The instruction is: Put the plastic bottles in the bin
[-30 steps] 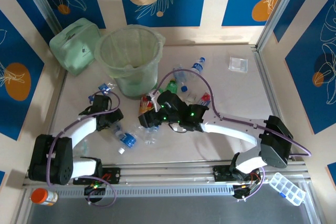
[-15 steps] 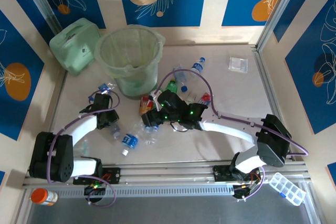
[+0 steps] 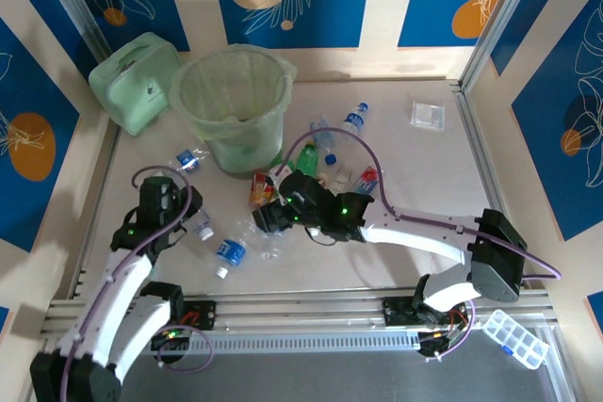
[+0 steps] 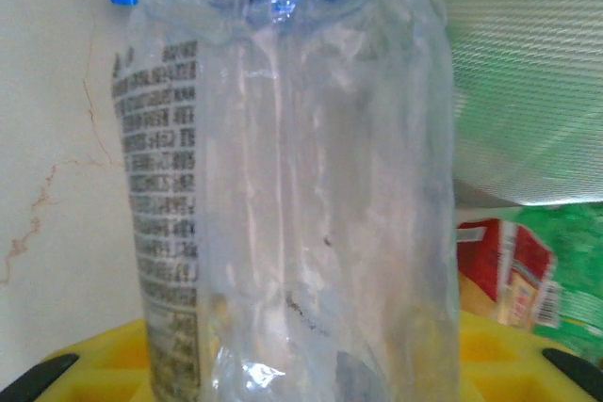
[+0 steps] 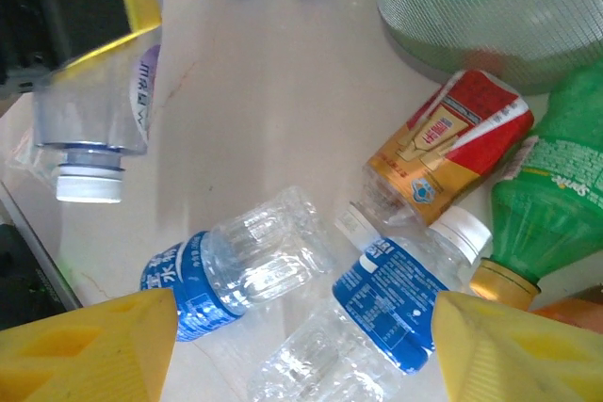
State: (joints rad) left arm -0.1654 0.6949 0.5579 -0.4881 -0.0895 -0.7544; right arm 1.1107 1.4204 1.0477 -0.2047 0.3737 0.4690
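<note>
My left gripper [image 3: 185, 217] is shut on a clear plastic bottle [image 3: 199, 227] with a white cap, held off the table left of the pile. In the left wrist view that bottle [image 4: 301, 185] rises between the yellow fingers [image 4: 94, 369]. My right gripper [image 5: 306, 355] hangs open above two clear blue-labelled bottles [image 5: 236, 275] lying on the table, touching neither. In the top view it [image 3: 267, 220] sits over them [image 3: 229, 251]. The bin [image 3: 231, 101] stands at the back left. A red-and-orange labelled bottle [image 5: 448, 152] and a green one [image 5: 556, 204] lie by its base.
A pale green boxy container [image 3: 137, 77] sits left of the bin. A small blue-capped cola bottle [image 3: 188, 159] lies near the bin's foot. More bottles [image 3: 344, 176] cluster behind the right arm, one [image 3: 353, 118] further back. A clear plastic box [image 3: 427, 115] lies at the back right.
My left gripper has shut on the white-capped clear bottle and lifted it. The right gripper has opened a little wider over the blue-labelled bottles.
</note>
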